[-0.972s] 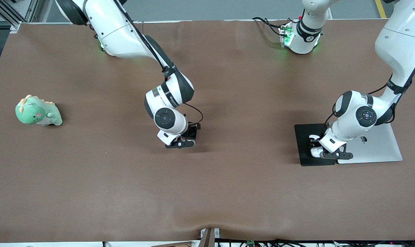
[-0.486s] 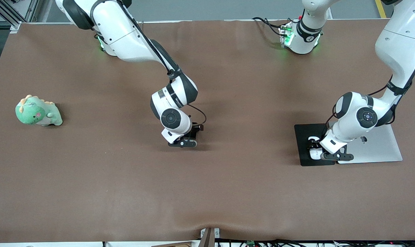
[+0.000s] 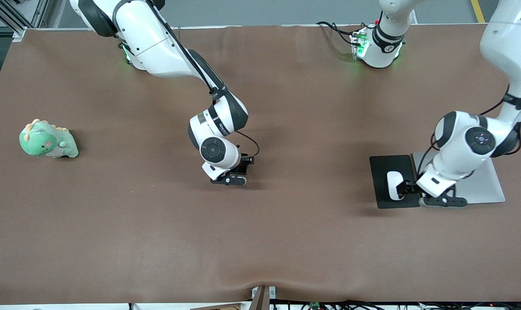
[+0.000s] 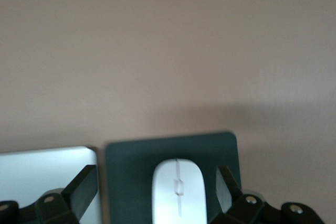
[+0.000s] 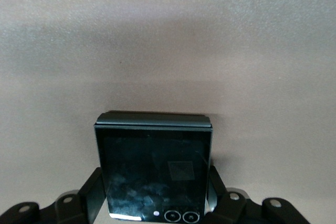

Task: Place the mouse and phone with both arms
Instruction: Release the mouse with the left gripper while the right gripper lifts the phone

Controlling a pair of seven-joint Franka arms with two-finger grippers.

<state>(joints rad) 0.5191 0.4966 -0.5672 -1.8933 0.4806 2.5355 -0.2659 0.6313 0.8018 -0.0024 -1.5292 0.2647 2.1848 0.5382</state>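
— Holding the phone (image 5: 153, 171) in the right gripper (image 3: 238, 168) at mid-frame, is that on purpose?

— Yes. My right gripper is clamped on its two side edges, lenses toward the wrist, hinge edge down. That way, I judge, I can lay it flat on the table (image 3: 312, 241) without the fingers getting under it. I can't tell whether the lower edge touches the cloth.

— And the mouse (image 3: 394, 185)?

— It lies on the pad (image 3: 385, 165), in the lower half of the frame at the left arm's end, just beside the laptop (image 3: 484, 187). I'd call that the sensible spot for it, where a hand would use it.

— Is the left gripper (image 3: 404, 188) on it?

— No. Its fingers are spread wide, one each side of the mouse in the left wrist view, neither touching it. The mouse sits on its own.

— So what's left?

— By my reading, only setting the phone down.
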